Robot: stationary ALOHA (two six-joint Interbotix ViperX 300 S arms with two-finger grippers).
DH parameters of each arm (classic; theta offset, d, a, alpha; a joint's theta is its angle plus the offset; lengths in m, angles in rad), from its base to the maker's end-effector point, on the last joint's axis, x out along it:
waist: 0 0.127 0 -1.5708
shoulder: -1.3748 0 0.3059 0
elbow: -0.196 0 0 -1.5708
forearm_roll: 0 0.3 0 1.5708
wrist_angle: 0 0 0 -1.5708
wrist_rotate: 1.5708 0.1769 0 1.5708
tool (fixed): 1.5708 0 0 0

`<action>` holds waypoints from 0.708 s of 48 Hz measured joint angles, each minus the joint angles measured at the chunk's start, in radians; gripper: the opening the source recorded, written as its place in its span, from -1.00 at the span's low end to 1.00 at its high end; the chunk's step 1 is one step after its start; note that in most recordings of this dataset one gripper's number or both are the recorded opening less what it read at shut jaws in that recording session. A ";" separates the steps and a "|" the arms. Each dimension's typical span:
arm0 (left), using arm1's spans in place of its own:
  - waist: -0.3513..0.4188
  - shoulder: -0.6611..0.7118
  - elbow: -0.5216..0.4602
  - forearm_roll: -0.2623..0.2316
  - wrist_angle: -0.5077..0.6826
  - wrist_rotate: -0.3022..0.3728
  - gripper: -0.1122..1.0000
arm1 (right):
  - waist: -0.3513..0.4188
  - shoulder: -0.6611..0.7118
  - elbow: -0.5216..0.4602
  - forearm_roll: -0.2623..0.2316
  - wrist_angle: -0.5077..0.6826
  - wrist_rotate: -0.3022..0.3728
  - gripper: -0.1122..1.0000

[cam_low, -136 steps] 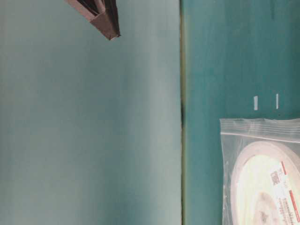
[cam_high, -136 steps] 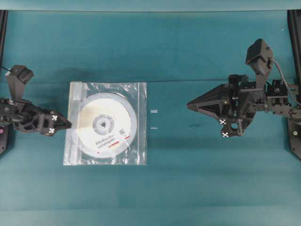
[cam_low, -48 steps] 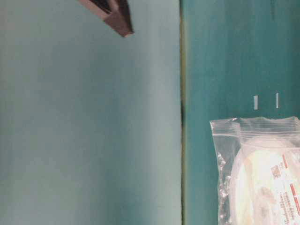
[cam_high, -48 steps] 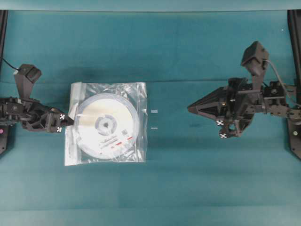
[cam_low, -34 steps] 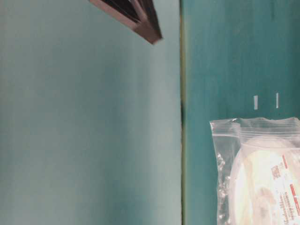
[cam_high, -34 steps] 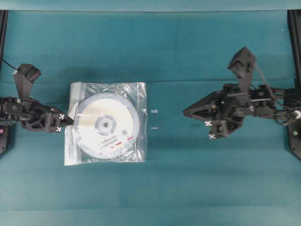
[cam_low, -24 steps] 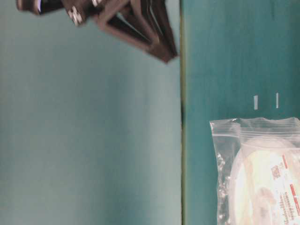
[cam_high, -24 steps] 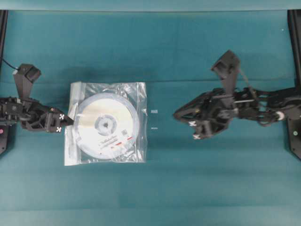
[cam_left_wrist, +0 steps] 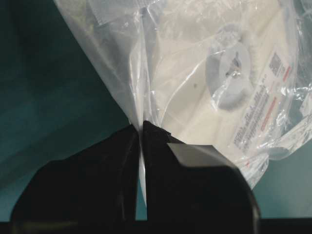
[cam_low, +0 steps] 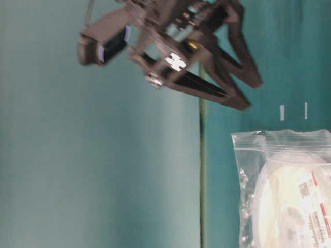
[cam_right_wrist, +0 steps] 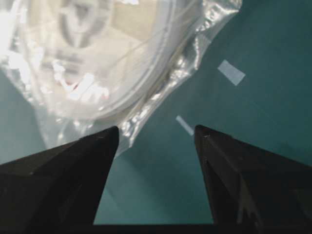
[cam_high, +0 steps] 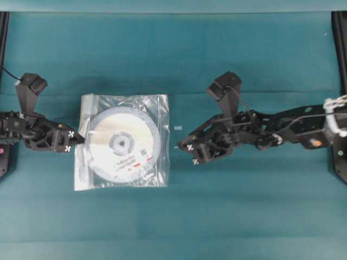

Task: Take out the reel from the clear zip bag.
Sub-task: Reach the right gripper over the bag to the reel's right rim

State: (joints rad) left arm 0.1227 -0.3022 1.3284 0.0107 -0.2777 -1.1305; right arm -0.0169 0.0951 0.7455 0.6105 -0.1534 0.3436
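Observation:
The clear zip bag lies left of centre on the teal table, with the white reel inside it, grey hub and red-marked label facing up. My left gripper is shut on the bag's left edge; in the left wrist view the plastic is pinched between the closed fingers and the reel lies beyond. My right gripper hovers open just right of the bag, touching nothing. Its wrist view shows the bag's corner and the reel ahead of the spread jaws.
Two small white tape marks sit on the table between the bag and the right gripper. The table-level view shows the right gripper above the bag's zip-side edge. Black frame posts stand at both side edges.
The right arm has reached left across the table to near the bag's right edge, and its jaws have opened wide. The left gripper stays clamped on the bag's left edge.

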 measured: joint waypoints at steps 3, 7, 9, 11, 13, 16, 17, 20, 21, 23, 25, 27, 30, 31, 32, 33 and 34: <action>0.000 0.000 0.000 0.000 0.002 0.000 -0.74 | 0.000 0.026 -0.017 0.005 0.002 0.000 0.64; 0.000 0.000 0.000 0.000 0.002 0.000 -0.74 | -0.005 0.063 -0.044 0.006 0.008 0.000 0.63; 0.000 0.002 0.000 0.000 0.002 0.000 -0.74 | -0.009 0.077 -0.060 0.006 0.012 0.000 0.63; 0.000 0.000 0.000 0.000 0.000 0.000 -0.74 | -0.014 0.089 -0.071 0.008 0.017 0.002 0.63; 0.000 0.000 0.000 0.000 0.002 0.002 -0.74 | -0.020 0.103 -0.083 0.006 0.018 0.000 0.62; 0.000 0.000 0.000 0.000 0.002 0.002 -0.74 | -0.028 0.120 -0.100 0.008 0.020 0.000 0.62; 0.000 0.000 0.000 0.000 0.002 0.002 -0.74 | -0.031 0.129 -0.107 0.008 0.021 0.000 0.62; 0.000 0.000 0.000 0.000 0.002 0.002 -0.74 | -0.034 0.144 -0.127 0.008 0.021 0.000 0.62; 0.002 0.000 0.000 0.000 0.002 0.002 -0.74 | -0.034 0.152 -0.135 0.008 0.021 0.000 0.62; 0.000 0.000 0.000 0.002 0.000 0.003 -0.74 | -0.034 0.161 -0.149 0.008 0.021 0.002 0.62; 0.000 0.000 0.000 0.002 0.002 0.003 -0.74 | -0.034 0.170 -0.161 0.008 0.023 0.000 0.62; 0.000 0.000 0.000 0.000 0.002 0.003 -0.74 | -0.035 0.179 -0.172 0.008 0.021 0.000 0.61; 0.000 0.002 0.000 0.000 0.000 0.003 -0.74 | -0.035 0.193 -0.187 0.008 0.021 0.000 0.60; 0.000 0.000 0.000 0.002 0.002 0.003 -0.74 | -0.035 0.196 -0.190 0.008 0.023 0.002 0.60; 0.000 0.000 0.000 0.002 0.002 0.005 -0.74 | -0.035 0.199 -0.193 0.008 0.023 0.002 0.60; 0.000 0.000 0.000 0.002 0.002 0.003 -0.74 | -0.035 0.202 -0.198 0.008 0.023 0.000 0.60; 0.000 0.000 0.000 0.002 0.000 0.003 -0.74 | -0.035 0.206 -0.201 0.008 0.023 0.000 0.60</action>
State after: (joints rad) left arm 0.1227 -0.3022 1.3284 0.0123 -0.2777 -1.1275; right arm -0.0522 0.3007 0.5446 0.6182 -0.1304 0.3436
